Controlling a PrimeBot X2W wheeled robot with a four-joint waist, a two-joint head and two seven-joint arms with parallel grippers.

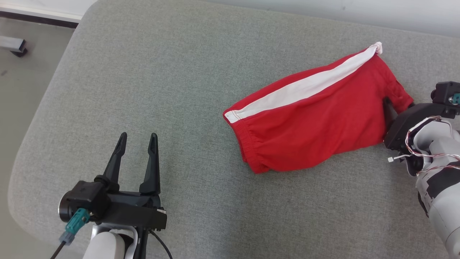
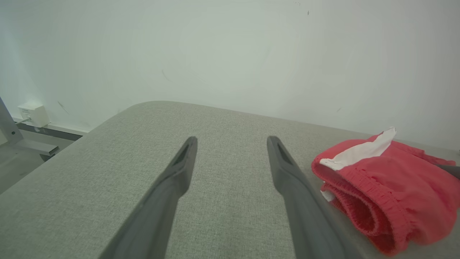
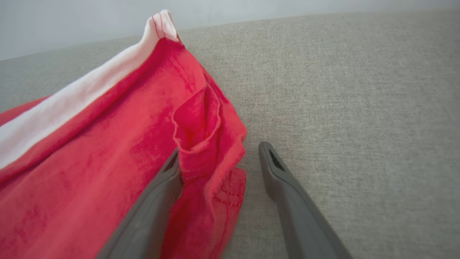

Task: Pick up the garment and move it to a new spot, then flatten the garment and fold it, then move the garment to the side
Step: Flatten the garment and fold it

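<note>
The garment (image 1: 316, 122) is a pair of red shorts with a white side stripe, lying in a loose fold on the right half of the grey padded surface (image 1: 179, 72). My right gripper (image 1: 399, 106) is at its right end, open, with a bunched hem of the garment (image 3: 90, 151) between the fingers in the right wrist view (image 3: 220, 149); the left finger (image 3: 154, 201) is partly covered by cloth. My left gripper (image 1: 138, 135) stands open and empty at the lower left, well apart from the garment (image 2: 395, 187), whose elastic waistband faces it in the left wrist view (image 2: 233, 140).
The surface's rounded left edge (image 1: 39, 118) drops to the floor, where a metal frame foot (image 1: 14, 45) stands. A pale wall (image 2: 230, 54) runs along the far side, with a small white box (image 2: 34, 114) at its base.
</note>
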